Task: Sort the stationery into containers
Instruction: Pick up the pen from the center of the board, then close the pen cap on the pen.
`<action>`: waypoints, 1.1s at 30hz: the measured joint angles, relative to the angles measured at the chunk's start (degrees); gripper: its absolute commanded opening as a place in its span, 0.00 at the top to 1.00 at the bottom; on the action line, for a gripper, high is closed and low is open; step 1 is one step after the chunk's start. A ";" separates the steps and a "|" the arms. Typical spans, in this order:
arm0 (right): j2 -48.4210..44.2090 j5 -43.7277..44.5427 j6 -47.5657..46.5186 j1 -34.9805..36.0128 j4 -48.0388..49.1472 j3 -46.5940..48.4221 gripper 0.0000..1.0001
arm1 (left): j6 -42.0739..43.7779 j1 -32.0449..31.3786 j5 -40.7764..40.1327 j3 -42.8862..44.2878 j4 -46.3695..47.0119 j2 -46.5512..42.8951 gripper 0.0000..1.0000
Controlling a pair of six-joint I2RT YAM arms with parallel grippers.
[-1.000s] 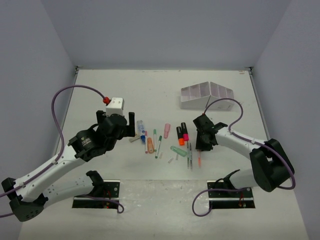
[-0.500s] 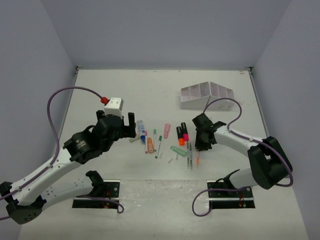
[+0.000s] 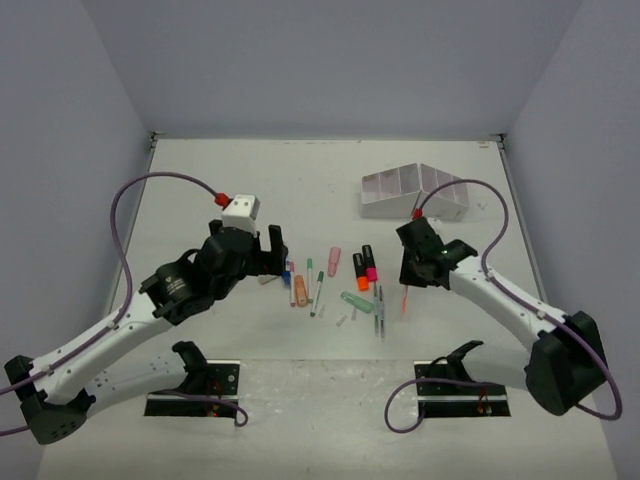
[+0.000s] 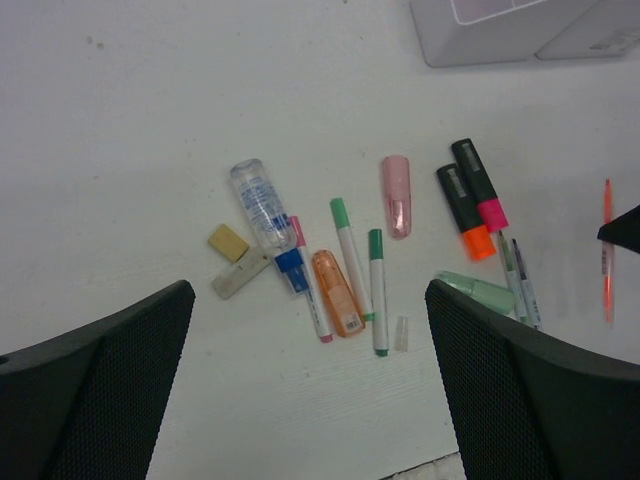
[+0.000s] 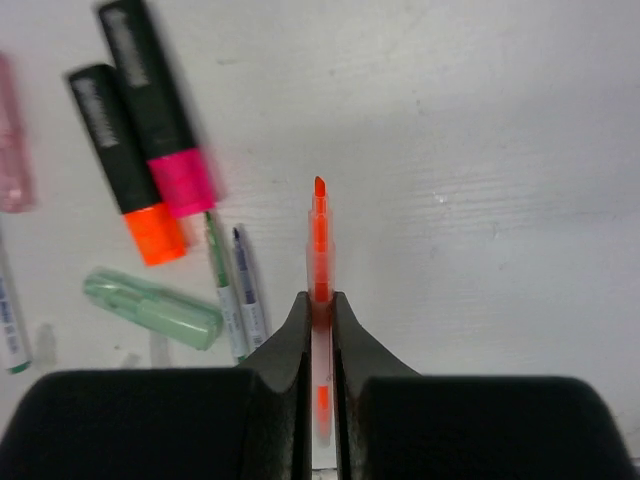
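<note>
stationery (image 3: 330,280) lies loose on the table (image 3: 250,180), a scatter between the two arms. white organizer (image 3: 400,195) sits further back on the right, well apart from the pile.

right gripper (image 5: 319,305) is clamped on the red pen (image 5: 319,230): fingers pinch the barrel and the tip sticks out forward. the pen is at the right edge of the scatter, near the two thin pens (image 5: 240,290) and the orange and pink highlighters (image 5: 150,170). can't tell if it's fully off the surface.

left gripper (image 4: 308,290) has jaws wide apart and holds nothing. it hovers over the left half of the pile: clear bottle (image 4: 262,215), tan block (image 4: 228,243), green-cap pens (image 4: 348,255).

my read: grasp on the red pen is made, so this is the carry step for that one item. nothing visibly sorted yet, so early in the job.

next move needs:
- lift clear so the pen doesn't drag its neighbours
- swing back to the organizer
- line the pen up over one compartment; the dividers are thin, so aim matters
- tip it end-down before letting go, or it may bridge the rim

left arm looks set for a pick from its side.
</note>
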 measured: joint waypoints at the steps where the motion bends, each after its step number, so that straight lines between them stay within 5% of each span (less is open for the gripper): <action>1: -2.86 0.76 -0.71 0.00 -0.67 0.96 1.00 | -0.40 0.00 0.94 -0.54 1.05 1.03 0.00; 7: -20.42 -1.63 -5.20 0.00 0.38 3.87 1.00 | -4.23 -1.63 3.97 -1.53 5.65 14.14 0.12; 16: -29.47 -1.98 -6.80 0.02 -0.02 1.93 1.00 | -11.42 -13.69 3.30 0.96 7.93 32.08 0.61; 25: -32.48 -0.53 -7.64 0.00 -2.02 1.51 1.00 | -13.61 -16.12 4.05 3.54 10.61 44.55 0.62; 33: -32.52 -0.61 -7.90 0.02 -2.06 1.25 1.00 | -13.66 -16.29 4.14 3.35 10.96 45.31 0.64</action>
